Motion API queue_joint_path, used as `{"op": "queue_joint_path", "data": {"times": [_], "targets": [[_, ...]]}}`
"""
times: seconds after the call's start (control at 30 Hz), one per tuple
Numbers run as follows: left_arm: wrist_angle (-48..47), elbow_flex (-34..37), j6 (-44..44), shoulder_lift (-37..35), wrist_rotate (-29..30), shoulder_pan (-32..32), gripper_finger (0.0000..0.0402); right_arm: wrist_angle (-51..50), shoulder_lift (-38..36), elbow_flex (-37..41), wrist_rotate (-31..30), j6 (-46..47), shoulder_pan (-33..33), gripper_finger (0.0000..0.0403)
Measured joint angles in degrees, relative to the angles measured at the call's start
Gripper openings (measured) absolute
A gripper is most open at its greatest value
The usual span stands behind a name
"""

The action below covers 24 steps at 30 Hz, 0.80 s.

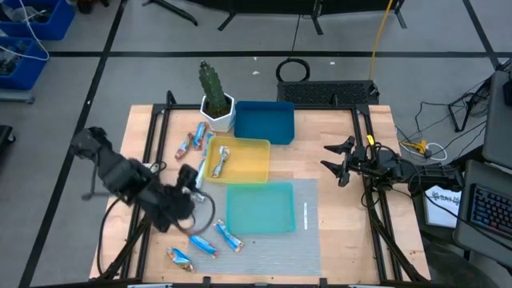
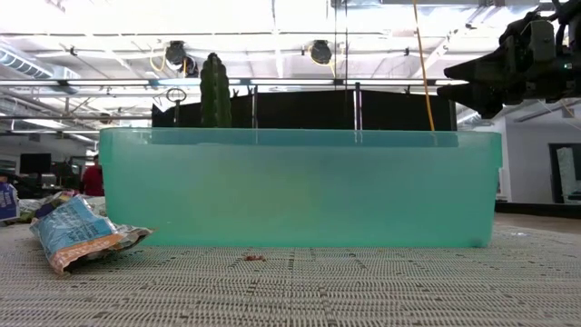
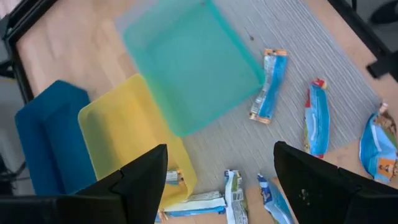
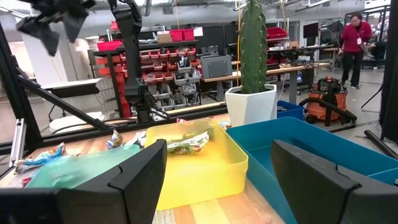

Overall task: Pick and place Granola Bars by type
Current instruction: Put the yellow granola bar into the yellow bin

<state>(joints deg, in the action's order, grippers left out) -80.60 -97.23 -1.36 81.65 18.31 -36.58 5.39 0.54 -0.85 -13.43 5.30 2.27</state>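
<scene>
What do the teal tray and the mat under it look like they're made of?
The teal tray looks like frosted, semi-translucent plastic: its walls glow with light from behind and its rim is smoothly moulded. The mat looks like woven, ribbed fabric or vinyl, grey-beige and matte, with a visible basket-like weave; which fibre is unclear.

Premises are an industrial workshop or robotics lab: red parts bins [image 4: 177, 62] on shelving at twelve o'clock, workbenches [image 4: 298, 67], orange shop vacuum [image 4: 324, 99] at two o'clock.
</scene>
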Motion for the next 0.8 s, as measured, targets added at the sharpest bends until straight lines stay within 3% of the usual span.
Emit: {"op": "queue_joint_path", "data": {"times": [0.47,0.8], "targets": [[3.1,0.6,-2.1,11.1,0.8,-3.6,0.0290,0.0,0.0,0.0,0.0,0.0,0.0,0.0279],[14.9,10.6,-4.9,11.7,0.1,-5.5,0.0286,0.0,0.0,0.0,0.0,0.0,0.0,0.0279]]}}
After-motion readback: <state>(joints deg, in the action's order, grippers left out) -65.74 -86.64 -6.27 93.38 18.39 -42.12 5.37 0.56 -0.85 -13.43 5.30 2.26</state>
